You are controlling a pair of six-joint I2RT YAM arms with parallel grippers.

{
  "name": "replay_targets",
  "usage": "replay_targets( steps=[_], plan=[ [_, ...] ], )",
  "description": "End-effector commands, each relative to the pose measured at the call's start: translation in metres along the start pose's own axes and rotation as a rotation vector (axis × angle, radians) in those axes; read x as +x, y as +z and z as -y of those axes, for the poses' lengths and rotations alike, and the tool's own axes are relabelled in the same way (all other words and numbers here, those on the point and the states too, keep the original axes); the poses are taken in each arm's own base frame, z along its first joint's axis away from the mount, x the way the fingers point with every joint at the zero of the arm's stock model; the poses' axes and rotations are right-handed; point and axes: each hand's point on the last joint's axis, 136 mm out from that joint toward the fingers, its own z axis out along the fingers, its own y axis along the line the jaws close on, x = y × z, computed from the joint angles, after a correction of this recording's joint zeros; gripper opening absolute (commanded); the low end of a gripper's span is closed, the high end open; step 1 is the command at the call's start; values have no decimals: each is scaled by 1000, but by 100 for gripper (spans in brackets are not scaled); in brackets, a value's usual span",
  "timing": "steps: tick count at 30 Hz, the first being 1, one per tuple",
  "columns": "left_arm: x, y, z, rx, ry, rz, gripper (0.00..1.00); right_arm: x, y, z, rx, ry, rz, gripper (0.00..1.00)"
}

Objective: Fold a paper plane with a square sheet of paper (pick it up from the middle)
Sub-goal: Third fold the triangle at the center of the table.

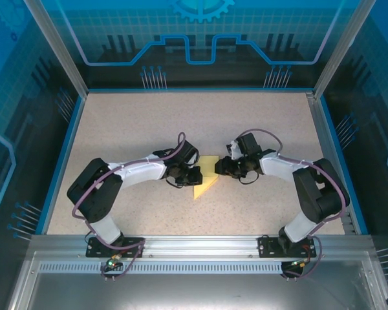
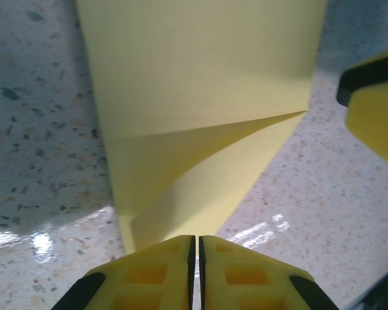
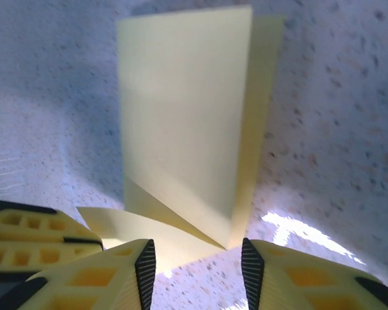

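The square sheet of paper (image 1: 207,178) lies partly folded at mid-table between the two arms, pale yellow, with a pointed end toward the near edge. My left gripper (image 1: 195,175) is at its left edge. In the left wrist view the sheet (image 2: 200,97) has a raised flap that runs down into my left gripper (image 2: 195,240), which is not quite shut. My right gripper (image 1: 223,166) is at the sheet's right edge. In the right wrist view it (image 3: 197,258) stands open, its pads on either side of the sheet's (image 3: 187,116) near corner without touching it.
The speckled tabletop (image 1: 149,123) is fenced by blue walls (image 1: 58,148) on the left, right and back. An aluminium rail (image 1: 194,242) with both arm bases runs along the near edge. A right finger (image 2: 375,110) shows in the left wrist view.
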Motion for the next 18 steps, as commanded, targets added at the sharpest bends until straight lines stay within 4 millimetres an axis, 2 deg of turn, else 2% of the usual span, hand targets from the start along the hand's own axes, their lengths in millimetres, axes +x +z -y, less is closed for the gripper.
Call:
replay_targets(
  steps=[1, 10, 18],
  plan=[
    [-6, -1, -9, -47, 16, 20, 13, 9, 4, 1, -26, 12, -36, 47],
    [-5, 3, -19, -97, 26, 15, 12, 10, 20, -9, -97, 2, -83, 51],
    [-5, 7, -20, -96, 19, 12, 12, 11, 29, -29, -140, -70, -112, 51]
  ],
)
